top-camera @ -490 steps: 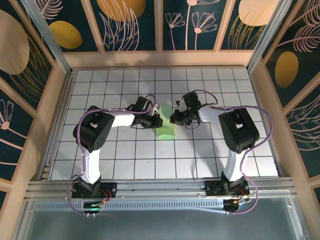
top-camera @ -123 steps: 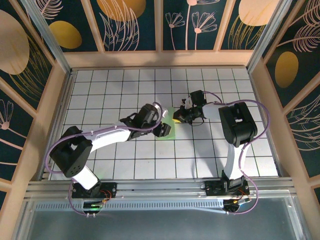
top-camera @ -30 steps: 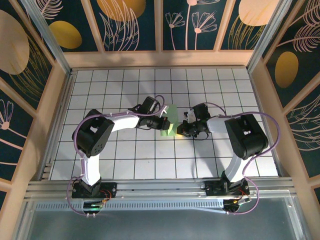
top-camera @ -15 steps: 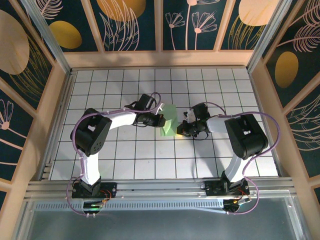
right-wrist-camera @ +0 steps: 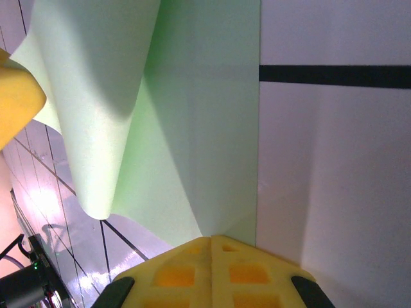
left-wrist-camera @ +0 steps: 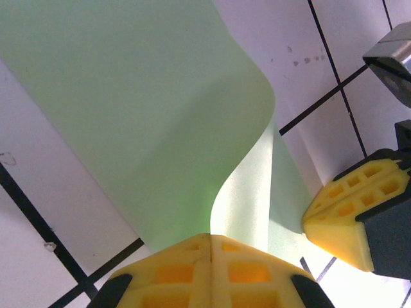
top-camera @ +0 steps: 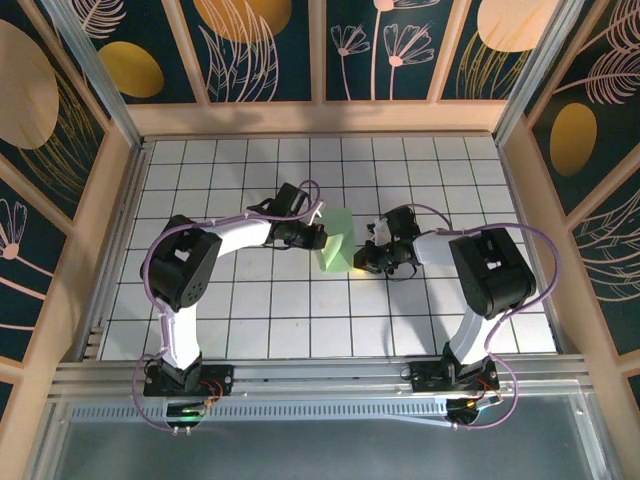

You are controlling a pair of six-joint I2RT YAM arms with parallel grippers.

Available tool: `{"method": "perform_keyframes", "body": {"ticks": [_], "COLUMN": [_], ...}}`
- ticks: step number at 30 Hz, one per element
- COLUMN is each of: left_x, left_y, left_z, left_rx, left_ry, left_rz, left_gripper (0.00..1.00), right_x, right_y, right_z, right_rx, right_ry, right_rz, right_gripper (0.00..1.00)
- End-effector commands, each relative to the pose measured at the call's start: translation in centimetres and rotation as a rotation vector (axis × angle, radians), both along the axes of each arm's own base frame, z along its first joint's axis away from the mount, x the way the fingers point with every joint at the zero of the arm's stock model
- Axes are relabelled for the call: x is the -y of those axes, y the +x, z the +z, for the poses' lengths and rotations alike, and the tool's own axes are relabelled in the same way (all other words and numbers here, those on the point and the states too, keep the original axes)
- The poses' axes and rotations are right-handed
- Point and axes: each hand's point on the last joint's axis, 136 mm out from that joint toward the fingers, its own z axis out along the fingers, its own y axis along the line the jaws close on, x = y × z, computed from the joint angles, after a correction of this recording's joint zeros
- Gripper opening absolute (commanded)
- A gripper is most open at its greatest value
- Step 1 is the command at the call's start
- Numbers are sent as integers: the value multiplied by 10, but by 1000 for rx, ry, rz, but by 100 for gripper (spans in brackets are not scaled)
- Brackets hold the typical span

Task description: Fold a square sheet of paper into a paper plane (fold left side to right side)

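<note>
While both arms meet near the middle of the bench (top-camera: 250, 330), I see the square sheet of paper (top-camera: 339, 248) lying there half folded. Its long axis runs top to bottom of the overhead frame and leans slightly toward the upper left. My left claw (top-camera: 317, 237) is closed and pinches the sheet's lifted flap, which curls up off the flat layer. My right claw (top-camera: 369, 258) is closed as well, with its tips at the sheet's right edge, toward the lower corner. I cannot tell whether it pinches the paper or only presses on it.

Matt paper sheet (top-camera: 337, 246) — glossy tiles (top-camera: 250, 310).
</note>
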Motion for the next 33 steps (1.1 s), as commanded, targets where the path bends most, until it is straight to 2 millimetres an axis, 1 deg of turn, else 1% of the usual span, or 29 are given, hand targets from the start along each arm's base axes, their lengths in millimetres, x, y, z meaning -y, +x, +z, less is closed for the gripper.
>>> {"method": "perform_keyframes", "body": {"ticks": [1, 5, 10, 33], "left_x": [-5, -7, -5, 1], "left_y": [4, 6, 9, 11], "left_z": [-9, -13, -12, -19], "left_rx": [-7, -7, -2, -6], "left_ry": [34, 48, 39, 19], "left_rz": [-3, 1, 0, -8], "left_gripper": [0, 0, 0, 0], "right_x": [15, 14, 15, 16], "right_y": [-8, -8, -8, -11], "right_z": [-25, -25, -25, -29], "right_rx": [-53, -51, -53, -62], "right_ry": [-109, -108, -109, -111], "right_rz": [-14, -13, -14, -16], "right_gripper": [0, 0, 0, 0]}}
